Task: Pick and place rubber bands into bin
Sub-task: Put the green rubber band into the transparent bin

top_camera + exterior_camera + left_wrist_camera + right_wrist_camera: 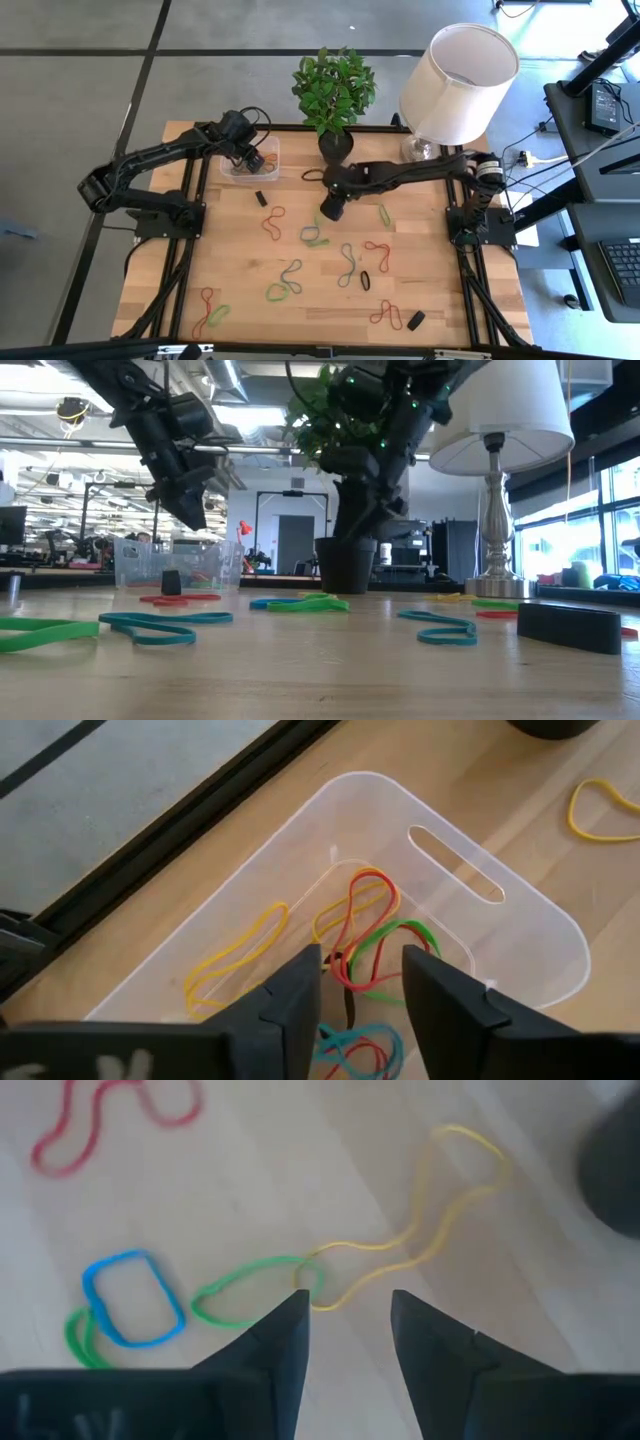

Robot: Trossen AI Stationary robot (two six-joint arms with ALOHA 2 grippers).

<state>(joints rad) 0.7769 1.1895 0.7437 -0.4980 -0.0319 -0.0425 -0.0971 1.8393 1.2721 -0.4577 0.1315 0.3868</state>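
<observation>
The rubber bands (310, 236) lie scattered flat over the wooden surface (240, 270), most of them between the middle and the near edge, in red, green, blue, yellow and darker tones, many twisted into figure-eights. They look very light, thin and floppy, with no stiffness to resist a pinch, and lying flush on the wood they probably have to be caught by pressing the fingertips down on either side of a strand, best where two strands cross or bunch up. Their rubber likely grips the pads well but may also cling on release.

Several bands already lie in the bin (520, 955), a clear shallow container at the far left of the surface: yellow, red, green and blue loops piled loosely. The left gripper (362, 982) hangs directly above that pile with its jaws apart and nothing between them.

The right gripper (348, 1320) hovers low over the surface near the middle, just in front of the plant pot (336, 142), jaws spread and empty, straddling the spot where a yellow band (440, 1220) meets a green band (250, 1285). That crossing looks like a good place to pinch, though both could come up together.
</observation>
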